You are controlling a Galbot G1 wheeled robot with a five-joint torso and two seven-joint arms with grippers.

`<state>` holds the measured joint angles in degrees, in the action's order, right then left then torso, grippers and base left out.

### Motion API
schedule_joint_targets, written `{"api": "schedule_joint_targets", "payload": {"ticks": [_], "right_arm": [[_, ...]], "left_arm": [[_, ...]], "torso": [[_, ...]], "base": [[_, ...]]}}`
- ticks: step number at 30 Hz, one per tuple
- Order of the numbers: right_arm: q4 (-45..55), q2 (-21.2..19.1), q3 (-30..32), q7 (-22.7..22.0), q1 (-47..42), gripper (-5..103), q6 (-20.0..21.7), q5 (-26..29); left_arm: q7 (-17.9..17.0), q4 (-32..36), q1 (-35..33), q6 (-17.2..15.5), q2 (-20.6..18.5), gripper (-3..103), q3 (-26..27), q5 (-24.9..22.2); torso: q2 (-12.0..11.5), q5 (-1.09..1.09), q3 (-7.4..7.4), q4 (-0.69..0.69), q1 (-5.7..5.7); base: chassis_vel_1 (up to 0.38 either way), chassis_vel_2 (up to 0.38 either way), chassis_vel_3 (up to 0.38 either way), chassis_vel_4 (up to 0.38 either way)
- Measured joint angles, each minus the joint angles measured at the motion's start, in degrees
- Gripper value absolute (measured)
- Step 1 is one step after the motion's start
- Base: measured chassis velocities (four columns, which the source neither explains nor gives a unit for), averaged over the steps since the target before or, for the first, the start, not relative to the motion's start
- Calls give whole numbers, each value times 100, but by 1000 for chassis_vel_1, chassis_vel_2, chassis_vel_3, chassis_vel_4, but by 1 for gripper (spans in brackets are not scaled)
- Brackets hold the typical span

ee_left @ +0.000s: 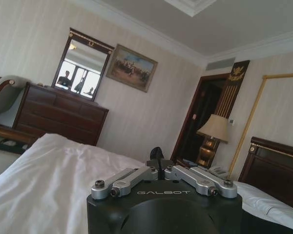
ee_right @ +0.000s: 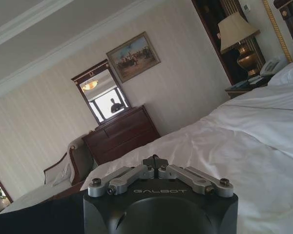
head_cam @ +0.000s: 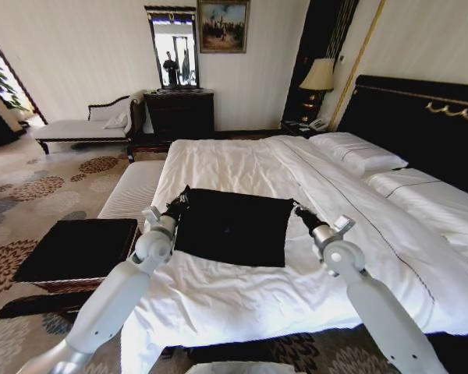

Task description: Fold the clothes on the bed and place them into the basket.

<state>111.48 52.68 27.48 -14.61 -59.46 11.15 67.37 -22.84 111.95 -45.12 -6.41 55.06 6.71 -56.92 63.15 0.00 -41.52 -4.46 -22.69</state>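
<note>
The black T-shirt (head_cam: 232,226) hangs in the air as a flat, roughly square shape over the white duvet of the bed (head_cam: 242,164), near its foot. My left gripper (head_cam: 177,206) is at the shirt's upper left corner, and my right gripper (head_cam: 299,209) is at the upper right corner. In both wrist views the fingers stand drawn together at the centre: left gripper (ee_left: 156,154), right gripper (ee_right: 154,160). A strip of the black shirt (ee_right: 39,217) shows beside the right wrist. The basket (head_cam: 76,249), wicker with a flat black top, stands on the floor left of the bed.
A narrow white-cushioned bench (head_cam: 132,191) runs along the bed's left side, beyond the basket. Pillows (head_cam: 359,152) and a black headboard (head_cam: 421,117) are at the right. A dark dresser (head_cam: 179,113), a chaise (head_cam: 82,125) and a lamp (head_cam: 320,78) line the far wall.
</note>
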Motion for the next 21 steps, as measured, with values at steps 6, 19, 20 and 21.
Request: {"api": "schedule_joint_targets", "payload": {"ticks": [6, 19, 20, 21], "right_arm": [[432, -141, 244, -49, -74, 0, -2, 94], [1040, -253, 473, -139, -578, 0, 45, 191], [1069, -253, 506, -139, -635, 0, 48, 196], [1159, -252, 600, -140, -776, 0, 59, 225]], "left_arm": [[-24, 237, 134, 229, -285, 0, -11, -92], [-166, 436, -202, 376, -366, 0, -74, -100], [-179, 470, -250, 377, -360, 0, -74, -100], [-194, 580, -425, 379, -352, 0, -65, -85]], "torso": [[0, 0, 0, 0, 0], [0, 0, 0, 1, 0], [0, 0, 0, 0, 0], [0, 0, 0, -1, 0]], "base": [[0, 0, 0, 0], [0, 0, 0, 0], [0, 0, 0, 0], [0, 0, 0, 0]]}}
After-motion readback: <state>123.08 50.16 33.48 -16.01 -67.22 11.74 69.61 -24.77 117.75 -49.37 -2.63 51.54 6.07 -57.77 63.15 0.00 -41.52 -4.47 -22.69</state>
